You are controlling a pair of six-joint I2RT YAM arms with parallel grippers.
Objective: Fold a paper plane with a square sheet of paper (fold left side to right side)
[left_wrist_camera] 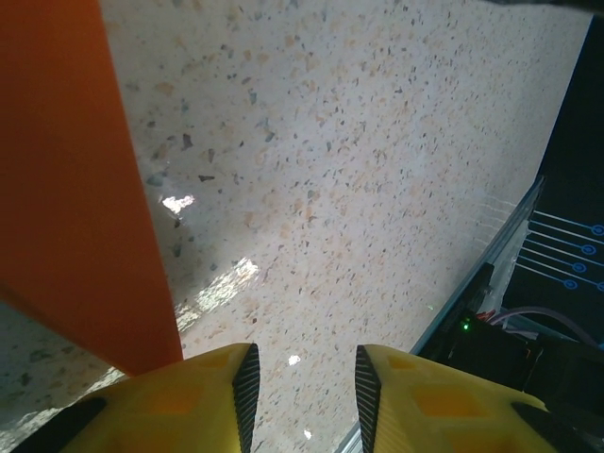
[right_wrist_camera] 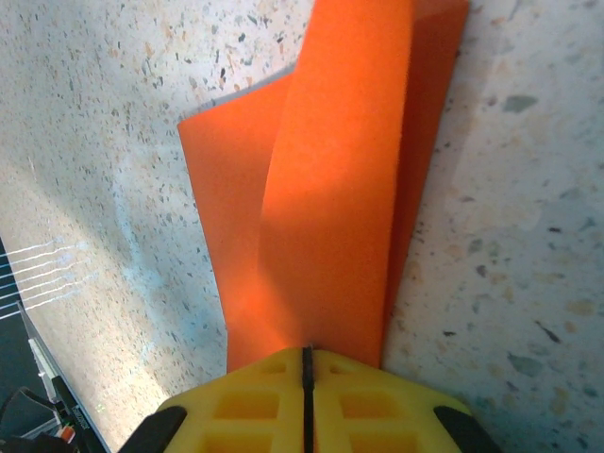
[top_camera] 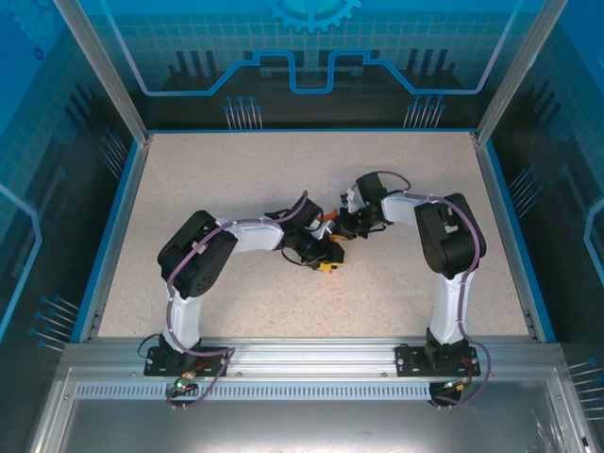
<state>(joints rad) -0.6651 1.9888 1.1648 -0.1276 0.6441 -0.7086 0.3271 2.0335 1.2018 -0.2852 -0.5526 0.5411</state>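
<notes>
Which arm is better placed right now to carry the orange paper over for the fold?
Right. The right gripper is shut on the orange paper, which curls up off the table. The left gripper is open over bare table, with the paper beside its fingers, not between them.

My right gripper (right_wrist_camera: 307,360) is bright yellow, with a thin black seam between the jaws. The sheet of paper (right_wrist_camera: 321,189) ahead of them is plain bright orange. My left gripper (left_wrist_camera: 304,366) is yellow with black ribbed pads (left_wrist_camera: 247,382). The tabletop (left_wrist_camera: 359,170) beyond them is beige, speckled grey and brown.
</notes>
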